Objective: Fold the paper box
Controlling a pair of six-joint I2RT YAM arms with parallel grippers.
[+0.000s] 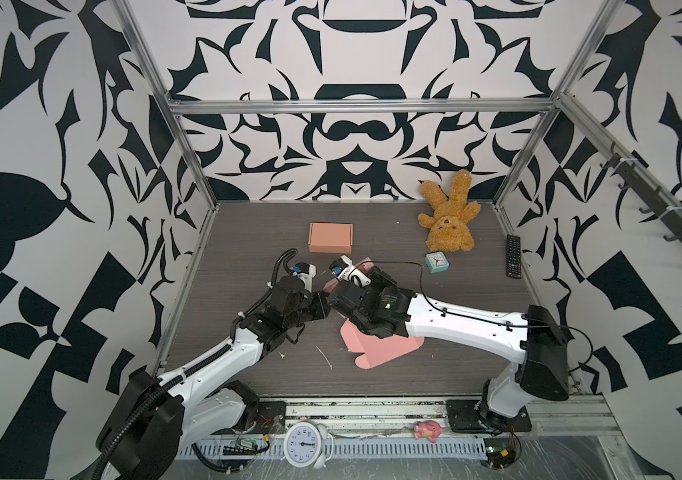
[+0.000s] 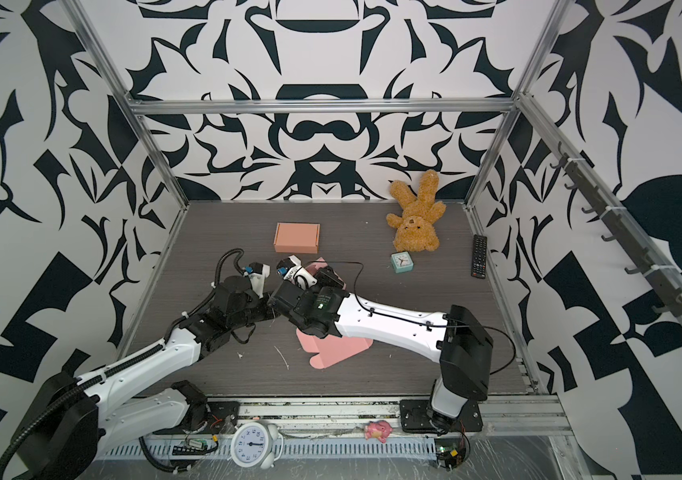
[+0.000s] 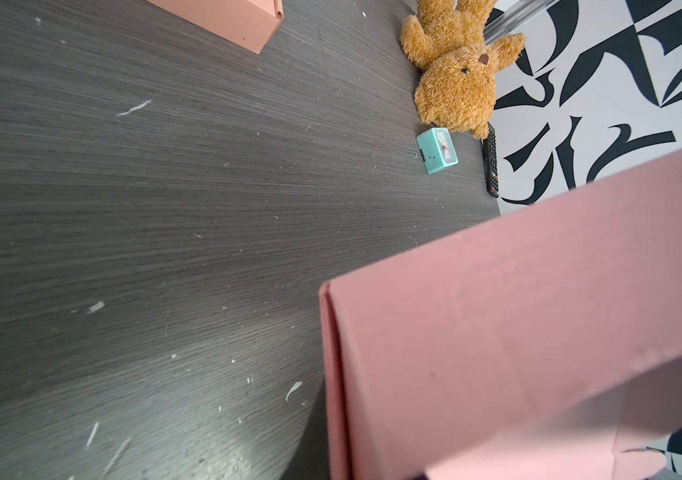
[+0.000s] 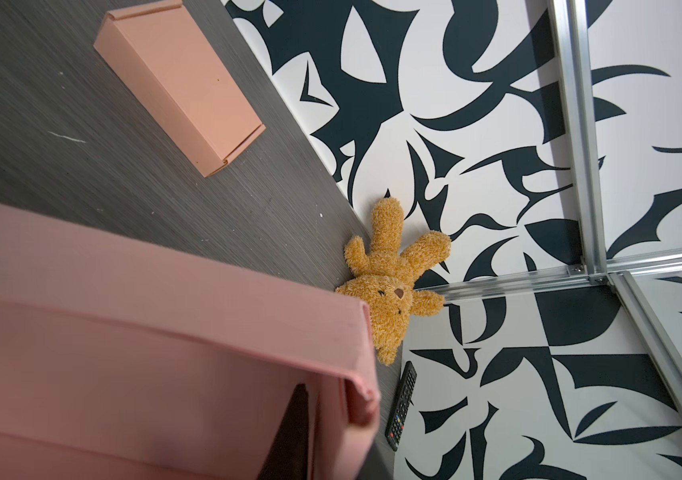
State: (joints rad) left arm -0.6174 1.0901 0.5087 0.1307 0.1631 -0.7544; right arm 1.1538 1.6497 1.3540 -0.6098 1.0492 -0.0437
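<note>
Box wall raised at 11 o'clock corner. Left gripper narrow (hold unclear); right gripper state untellable. Best: brace wall, press crease slowly.

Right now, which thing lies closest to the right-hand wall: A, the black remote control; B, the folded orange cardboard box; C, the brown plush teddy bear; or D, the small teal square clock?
A: in both top views the black remote control lies along the foot of the right-hand wall, while the small teal square clock, the brown plush teddy bear and the folded orange cardboard box sit further in.
</note>
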